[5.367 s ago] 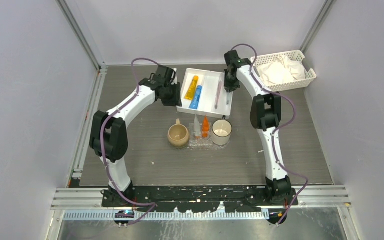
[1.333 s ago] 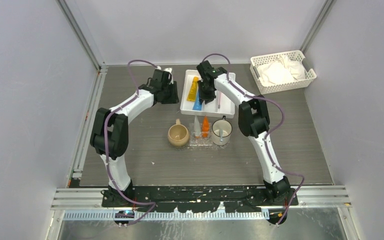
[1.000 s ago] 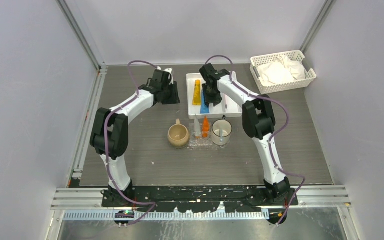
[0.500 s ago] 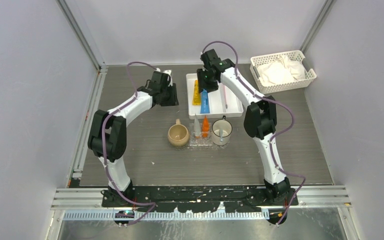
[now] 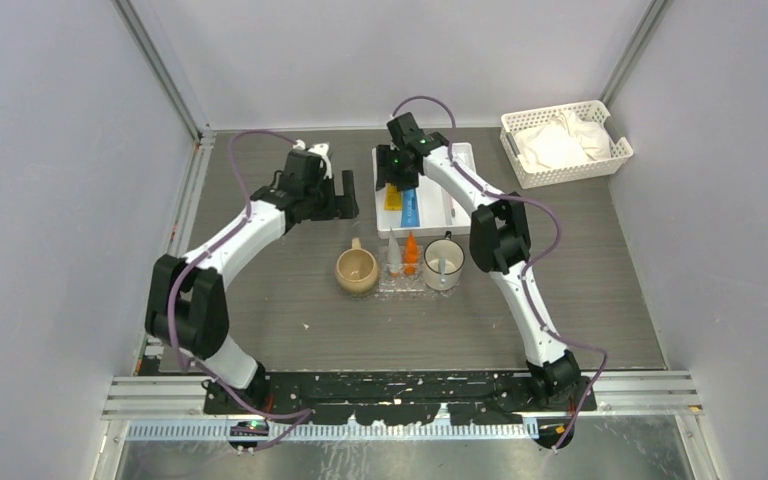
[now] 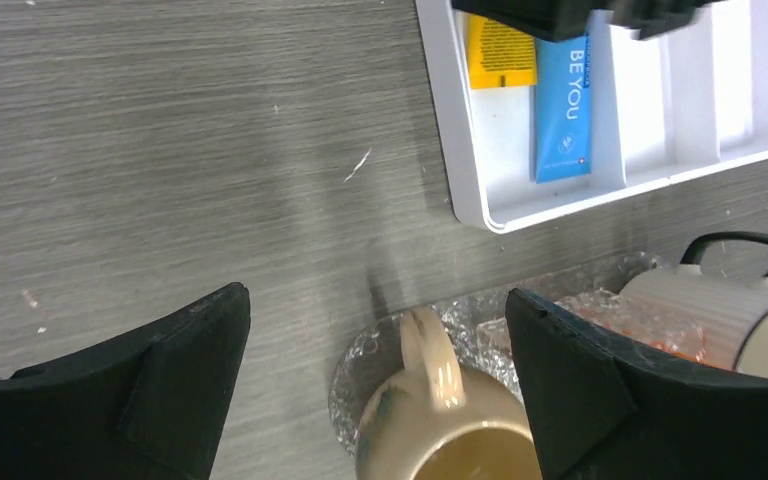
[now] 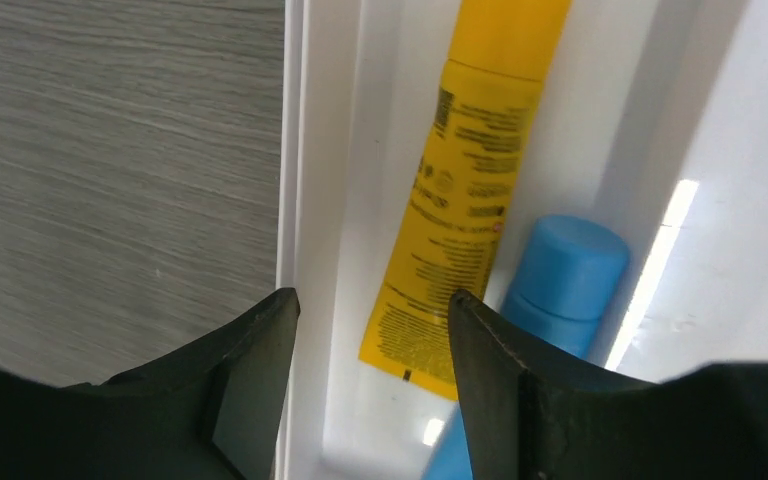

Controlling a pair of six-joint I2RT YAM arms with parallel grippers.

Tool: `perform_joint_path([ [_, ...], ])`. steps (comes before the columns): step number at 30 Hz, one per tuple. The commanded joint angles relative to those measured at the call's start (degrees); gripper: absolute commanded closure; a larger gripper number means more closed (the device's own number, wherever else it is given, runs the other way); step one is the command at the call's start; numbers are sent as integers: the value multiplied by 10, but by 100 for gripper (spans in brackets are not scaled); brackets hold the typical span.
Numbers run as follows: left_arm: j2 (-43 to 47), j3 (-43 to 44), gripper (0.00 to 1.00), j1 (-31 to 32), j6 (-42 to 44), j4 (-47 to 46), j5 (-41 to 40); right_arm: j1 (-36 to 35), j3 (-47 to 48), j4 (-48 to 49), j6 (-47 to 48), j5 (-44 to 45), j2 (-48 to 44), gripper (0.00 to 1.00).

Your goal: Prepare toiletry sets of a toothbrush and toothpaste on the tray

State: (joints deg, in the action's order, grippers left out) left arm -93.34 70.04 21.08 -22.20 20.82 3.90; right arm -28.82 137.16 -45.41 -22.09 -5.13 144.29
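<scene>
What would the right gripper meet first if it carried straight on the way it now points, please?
Probably the yellow toothpaste tube, lying in the white compartmented tray. The right gripper points down with open fingers over the tube's edge and the tray wall beside it. Which of the two comes first is unclear.

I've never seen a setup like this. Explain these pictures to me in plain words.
Two robot arms are bolted at a table's near edge. The wide picture looks down from above; the other two come from cameras on the wrists. The left gripper is open and empty over bare table beside the white tray. The right gripper, also open and empty, hovers over a yellow tube beside a blue tube in that tray. An orange tube sits on a clear tray between a tan mug and a white mug.
</scene>
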Motion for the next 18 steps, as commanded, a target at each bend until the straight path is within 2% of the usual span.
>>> perform_joint_path([
  [1, 75, -31, 0, -3, -2, -7, -23, -2, 46, 40, -28, 27, 23, 40],
  [7, 116, -52, 0, -3, 3, 3, -33, -1, 50, 57, -42, 44, 42, 42],
  [18, 111, -61, 5, -3, 1, -2, -29, 11, 27, 72, -48, 72, 35, 44],
])
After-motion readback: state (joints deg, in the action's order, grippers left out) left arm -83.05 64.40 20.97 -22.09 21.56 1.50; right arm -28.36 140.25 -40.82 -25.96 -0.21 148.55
